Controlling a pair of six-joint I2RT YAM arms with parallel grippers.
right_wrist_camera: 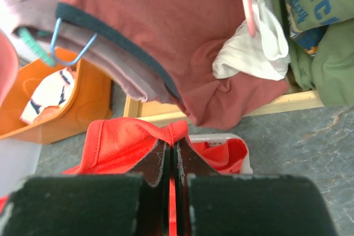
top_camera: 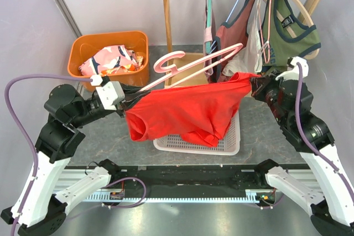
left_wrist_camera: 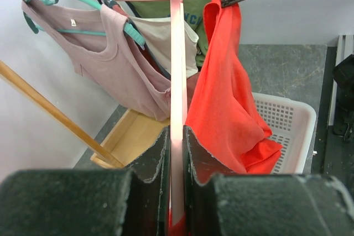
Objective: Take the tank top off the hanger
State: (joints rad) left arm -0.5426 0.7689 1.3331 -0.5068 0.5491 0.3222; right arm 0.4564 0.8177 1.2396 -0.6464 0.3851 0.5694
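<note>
The left gripper (left_wrist_camera: 177, 136) is clamped on the thin bar of the pink hanger (top_camera: 193, 64), its jaws pressed against both sides with only the plastic between them. The right gripper (right_wrist_camera: 171, 150) is pinched tight on a fold of the red tank top (top_camera: 188, 109), and a sliver of red edge shows in the seam between its jaws. The tank top hangs stretched between the two grippers. Its right corner is pulled up at the right gripper and its left side is bunched just below the left one (whether any cloth is caught in that grip too is hard to make out). The hanger slants up and away above the cloth. The garment sags in loose folds over the white basket (top_camera: 232, 145) on the tabletop (top_camera: 265, 131), with a hemmed opening gaping at its lower left.
</note>
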